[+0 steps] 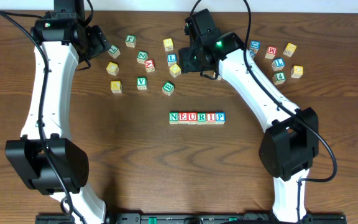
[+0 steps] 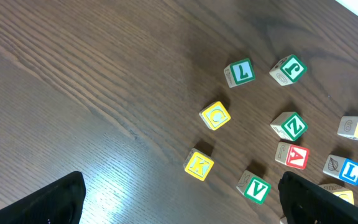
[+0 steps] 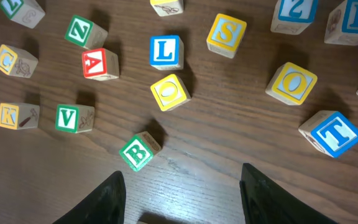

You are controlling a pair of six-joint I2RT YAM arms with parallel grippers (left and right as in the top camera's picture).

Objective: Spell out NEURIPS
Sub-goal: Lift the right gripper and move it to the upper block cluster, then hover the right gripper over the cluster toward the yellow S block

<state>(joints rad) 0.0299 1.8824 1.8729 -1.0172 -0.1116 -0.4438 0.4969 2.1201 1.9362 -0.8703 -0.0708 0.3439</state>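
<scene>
**A:** How far along is the spelling?

**B:** We are seeing six cubes sitting side by side as the NEURIP row (image 1: 196,117), just right of centre in the overhead view, on the dark wooden table (image 1: 135,155). They are reading N, E, U, R, I, P, touching one another in a straight line. The closing S is missing, so we are judging that one placement is left.

**A:** Where is that S lying?

**B:** In the right wrist view the yellow S cube (image 3: 227,35) is lying near the top, right of centre, near a blue L cube (image 3: 165,51) but apart from it. We are not finding it in the overhead view, where the right arm (image 1: 247,74) is probably covering it.

**A:** And the end effectors?

**B:** The right end effector (image 3: 182,180) is hovering over the loose cubes (image 1: 142,82) with its jaws partly spread and nothing between them. The left end effector (image 2: 179,186) is standing at its widest, also empty, over the cubes in the upper left of the overhead view.
</scene>
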